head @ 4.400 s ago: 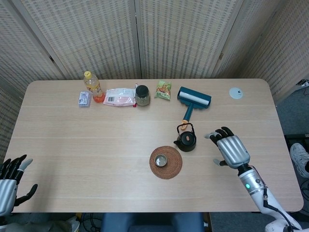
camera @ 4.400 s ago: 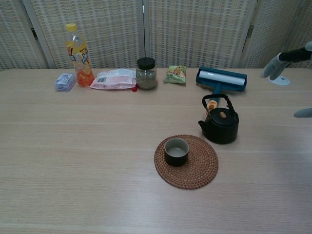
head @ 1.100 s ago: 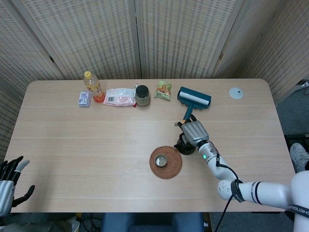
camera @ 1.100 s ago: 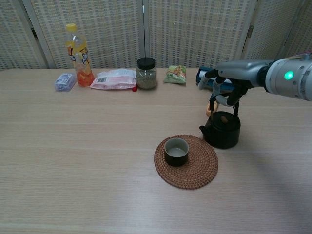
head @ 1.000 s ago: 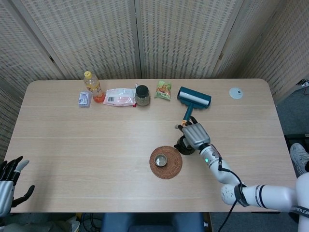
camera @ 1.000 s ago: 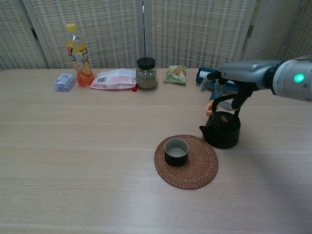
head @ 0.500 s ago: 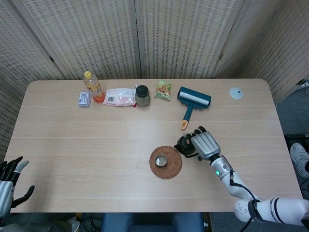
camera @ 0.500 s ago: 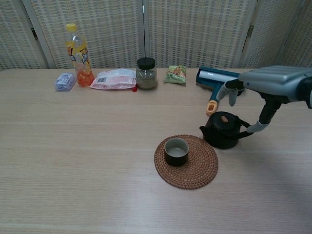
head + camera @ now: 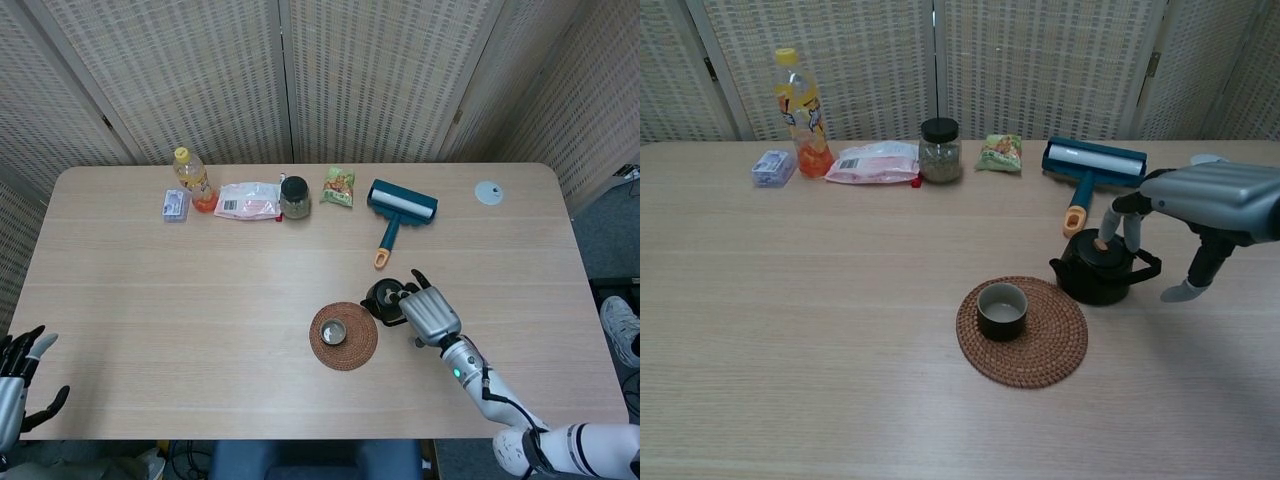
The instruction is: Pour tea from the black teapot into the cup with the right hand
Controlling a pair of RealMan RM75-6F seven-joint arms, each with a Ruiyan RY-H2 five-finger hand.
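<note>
The black teapot (image 9: 382, 298) (image 9: 1093, 270) stands on the table just right of a round woven coaster (image 9: 1040, 355) (image 9: 358, 350). Its handle lies folded down on the right side. A small dark cup (image 9: 333, 331) (image 9: 1002, 309) sits on the coaster. My right hand (image 9: 430, 312) (image 9: 1205, 200) hovers right of the teapot with fingers spread; two fingertips (image 9: 1110, 226) reach down over the lid, the thumb hangs apart further right. It grips nothing. My left hand (image 9: 20, 385) is off the table's near left corner, fingers apart and empty.
Along the far edge stand an orange drink bottle (image 9: 798, 105), a small blue box (image 9: 773, 167), a pink packet (image 9: 875, 162), a dark-lidded jar (image 9: 939, 150), a green snack bag (image 9: 1000, 153) and a teal lint roller (image 9: 1092, 165). A white disc (image 9: 488, 193) lies far right.
A second ago my right hand was over the teapot with the handle already folded down. The hand has come down to the lid, and the handle still lies folded down on the right.
</note>
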